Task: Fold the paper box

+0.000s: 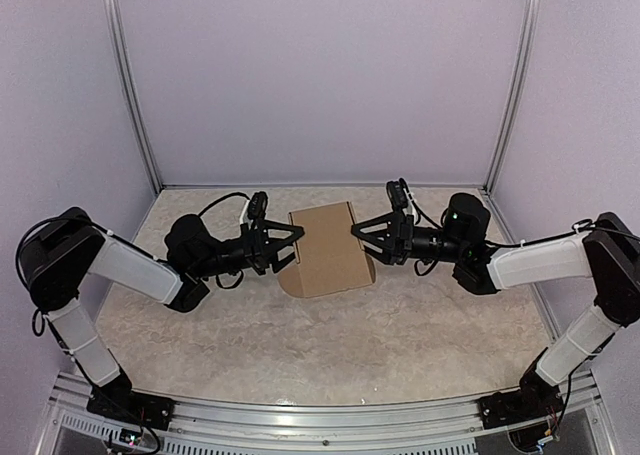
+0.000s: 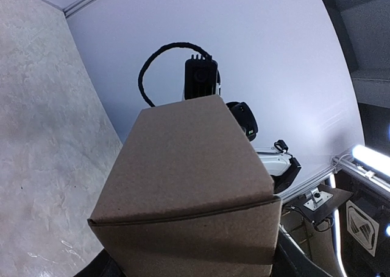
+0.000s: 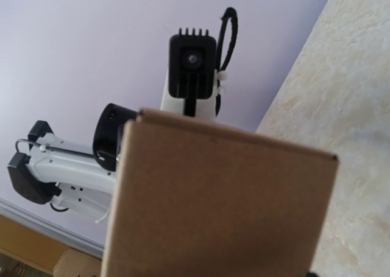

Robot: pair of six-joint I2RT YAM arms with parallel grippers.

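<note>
Paper box (image 1: 325,245): plain brown cardboard, found near the middle of the table, a little toward the back, between the two grippers and raised into a partly folded, squarish form.
Enclosure walls (image 1: 320,75): pale lilac panels were set at the back and both sides, joined by metal corner posts (image 1: 130,85).
Table (image 1: 300,345): a mottled beige, stone-patterned surface was seen under the box and both arms.
Left arm (image 1: 120,265): it was stretched in from the left, with its wrist turned toward the box's left edge.
Right arm (image 1: 540,260): it was stretched in from the right, mirrored against the other arm.
Box surface, left wrist view: a broad unprinted panel (image 2: 189,161) was seen meeting a lower panel along a sharp crease, with one corner turned toward the camera.
Box surface, right wrist view: a single flat panel (image 3: 219,204) was shown, its top edge straight and tilted down to the right.
Left gripper (image 1: 296,246): its jaws were set astride the box's left side and clasped on the paper box.
Right gripper (image 1: 362,245): its jaws were placed at the box's right edge; whether they were clenched on it could not be told.
Cable (image 2: 152,64): a black loop was seen above the box on the opposite wrist.
</note>
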